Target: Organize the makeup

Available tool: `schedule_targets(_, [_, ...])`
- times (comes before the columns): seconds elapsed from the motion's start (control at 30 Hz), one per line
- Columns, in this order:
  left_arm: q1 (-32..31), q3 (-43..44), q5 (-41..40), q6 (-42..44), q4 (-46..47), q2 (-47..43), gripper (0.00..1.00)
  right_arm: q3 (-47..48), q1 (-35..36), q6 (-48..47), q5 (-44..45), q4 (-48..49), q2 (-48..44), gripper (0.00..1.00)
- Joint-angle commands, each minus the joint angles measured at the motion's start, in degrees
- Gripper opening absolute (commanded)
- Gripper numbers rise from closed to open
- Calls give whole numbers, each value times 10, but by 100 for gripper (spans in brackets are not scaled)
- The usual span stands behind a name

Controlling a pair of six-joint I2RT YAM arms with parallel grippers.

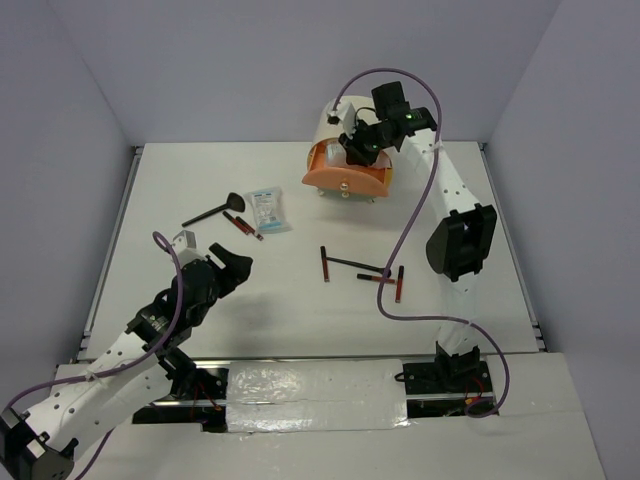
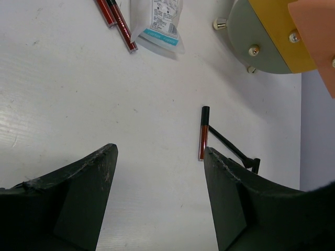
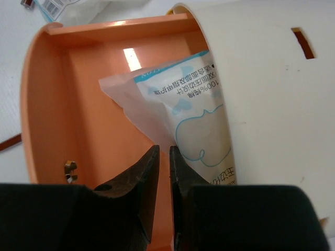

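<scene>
My right gripper (image 1: 357,150) is at the cream cylinder organizer (image 1: 352,128), over its pulled-out orange drawer (image 3: 68,94). Its jaws (image 3: 163,149) are nearly shut on the lower edge of a white-and-blue packet (image 3: 183,115) that leans inside the drawer. My left gripper (image 1: 238,266) is open and empty over bare table (image 2: 159,151). A second packet (image 1: 268,208), two dark-red sticks (image 1: 241,225) and a black brush (image 1: 210,210) lie at the left. A red stick (image 1: 324,264), a black stick (image 1: 355,264) and more red sticks (image 1: 398,285) lie mid-table.
The organizer stands at the back centre on small feet (image 2: 272,36). The table's side rails run along the left (image 1: 110,250) and right (image 1: 515,250). A cable loops from the right arm down over the table (image 1: 395,290).
</scene>
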Motion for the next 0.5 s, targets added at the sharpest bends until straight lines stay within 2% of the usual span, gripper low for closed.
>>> schedule_targets(0.0, [2,23,-14,-2,7,-1,79,18,4,14,13,19,2,21])
schedule_targets(0.23, [2,25,-14,-2,5,3,79,10,5,38,31,77,1,23])
schedule_targets(0.47, [2,31,-11,5,13,16,80,4,5,43,34,92,-4,25])
